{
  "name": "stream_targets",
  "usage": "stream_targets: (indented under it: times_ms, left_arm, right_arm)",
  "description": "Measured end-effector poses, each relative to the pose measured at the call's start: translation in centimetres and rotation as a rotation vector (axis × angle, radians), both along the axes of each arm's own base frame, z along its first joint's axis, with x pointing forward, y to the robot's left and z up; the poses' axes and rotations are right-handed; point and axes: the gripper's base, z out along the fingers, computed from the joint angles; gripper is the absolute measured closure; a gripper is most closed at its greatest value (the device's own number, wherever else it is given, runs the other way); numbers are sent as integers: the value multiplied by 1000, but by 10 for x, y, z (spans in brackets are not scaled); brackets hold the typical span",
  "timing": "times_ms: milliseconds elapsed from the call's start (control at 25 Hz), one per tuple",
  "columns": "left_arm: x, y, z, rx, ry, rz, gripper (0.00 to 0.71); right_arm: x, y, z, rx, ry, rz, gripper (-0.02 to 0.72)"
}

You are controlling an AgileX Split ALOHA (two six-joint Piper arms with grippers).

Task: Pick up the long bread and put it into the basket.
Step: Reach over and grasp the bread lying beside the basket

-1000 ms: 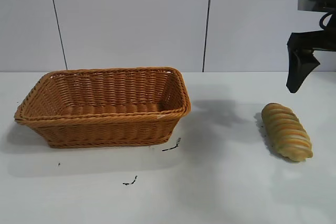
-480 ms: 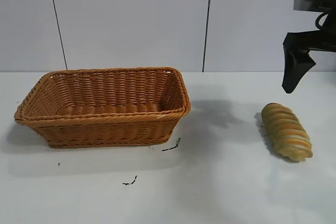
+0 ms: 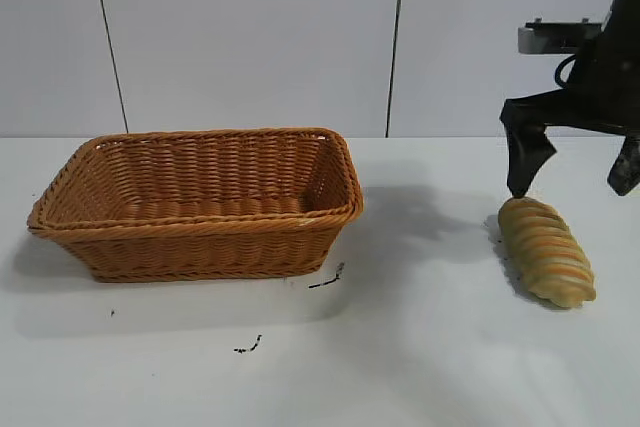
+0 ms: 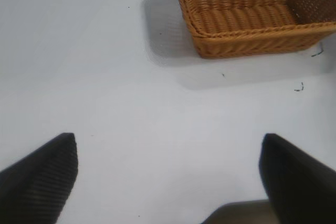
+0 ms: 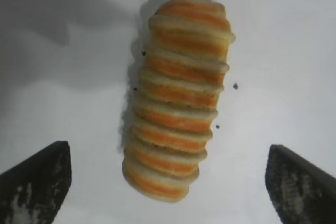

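Observation:
The long bread, a golden-tan ridged loaf, lies on the white table at the right. It also shows in the right wrist view, lying lengthwise between the spread fingers. My right gripper hangs open just above the loaf's far end, one finger left of it and the other at the picture's right edge. The basket, orange-brown wicker and empty, stands at the left; it also shows in the left wrist view. My left gripper is open over bare table, away from the basket.
Small dark scraps lie on the table in front of the basket. A few dark specks lie beside the loaf. A white panelled wall closes off the back.
My right gripper has moved left and down, from high at the right edge to just above the loaf's far end, and now shows both fingers spread. The loaf and basket have not moved.

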Motion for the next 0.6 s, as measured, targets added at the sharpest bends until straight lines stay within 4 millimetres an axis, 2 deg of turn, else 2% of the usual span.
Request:
stream_targets:
  times_ms: [280,600]
  left_arm:
    - [0,0,0,0,0,0,18]
    - [0,0,0,0,0,0,18]
  right_arm:
    - [-2,0,-30,-4,103,-37,14]
    - [1,0,-43,-6,106,-38,14]
